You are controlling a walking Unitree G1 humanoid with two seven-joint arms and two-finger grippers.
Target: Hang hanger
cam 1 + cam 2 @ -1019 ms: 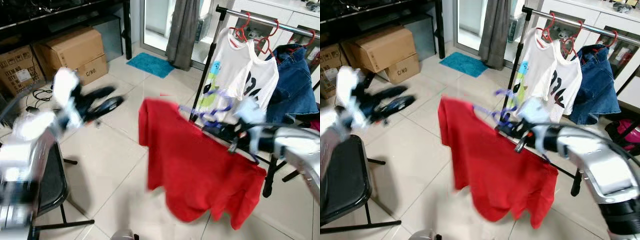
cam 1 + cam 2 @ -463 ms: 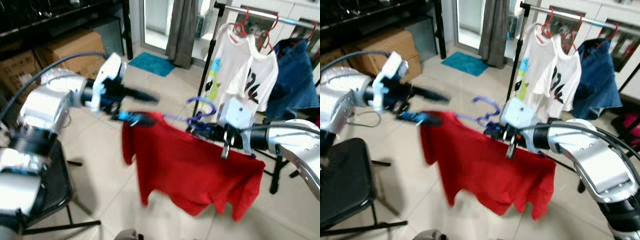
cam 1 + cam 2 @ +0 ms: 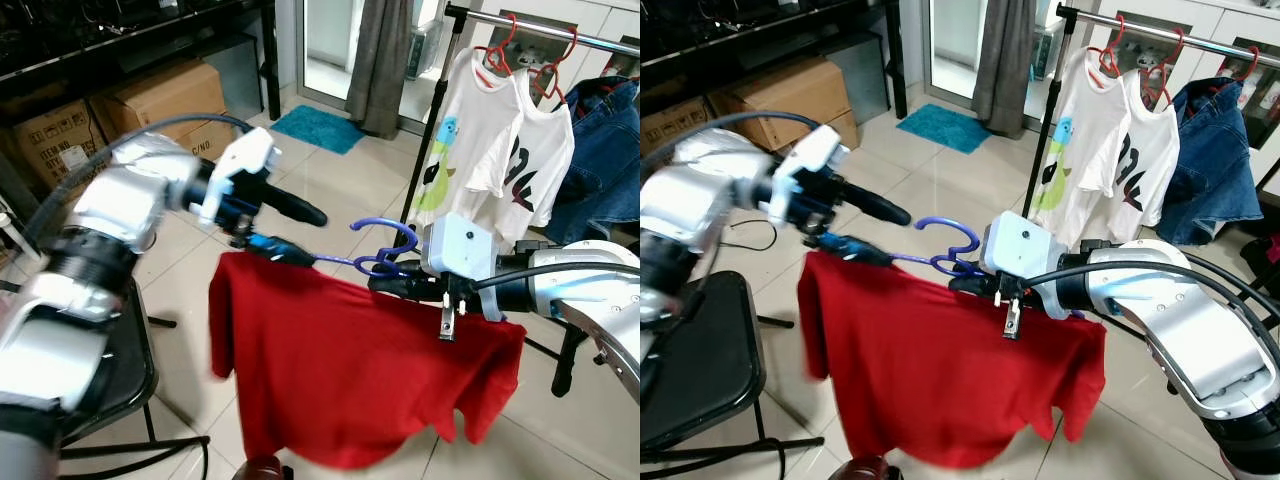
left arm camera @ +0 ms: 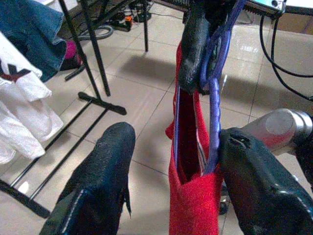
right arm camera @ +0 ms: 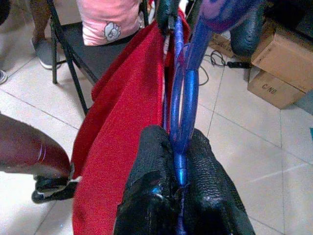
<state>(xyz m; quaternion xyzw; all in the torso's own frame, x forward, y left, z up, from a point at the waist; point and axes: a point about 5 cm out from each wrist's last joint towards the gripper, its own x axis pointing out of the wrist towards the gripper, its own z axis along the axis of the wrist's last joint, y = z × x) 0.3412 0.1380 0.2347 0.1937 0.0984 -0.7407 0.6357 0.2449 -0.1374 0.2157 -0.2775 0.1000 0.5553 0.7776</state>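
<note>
Right hand (image 5: 178,193) clenched on blue hanger (image 3: 385,262) bearing red shirt (image 3: 360,370); left hand (image 3: 290,228) spread wide at its nine-o'clock shoulder.

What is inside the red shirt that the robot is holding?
A blue hanger: its hook and one arm stick out of the red shirt; the rest is covered by cloth.

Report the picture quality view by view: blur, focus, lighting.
Left eye view: left gripper and red shirt's lower edge slightly motion-blurred; clothes rack sharp, evenly lit. Left wrist view: near fingers soft. Right wrist view: blue hanger blurred close up, floor tiles glossy.
</note>
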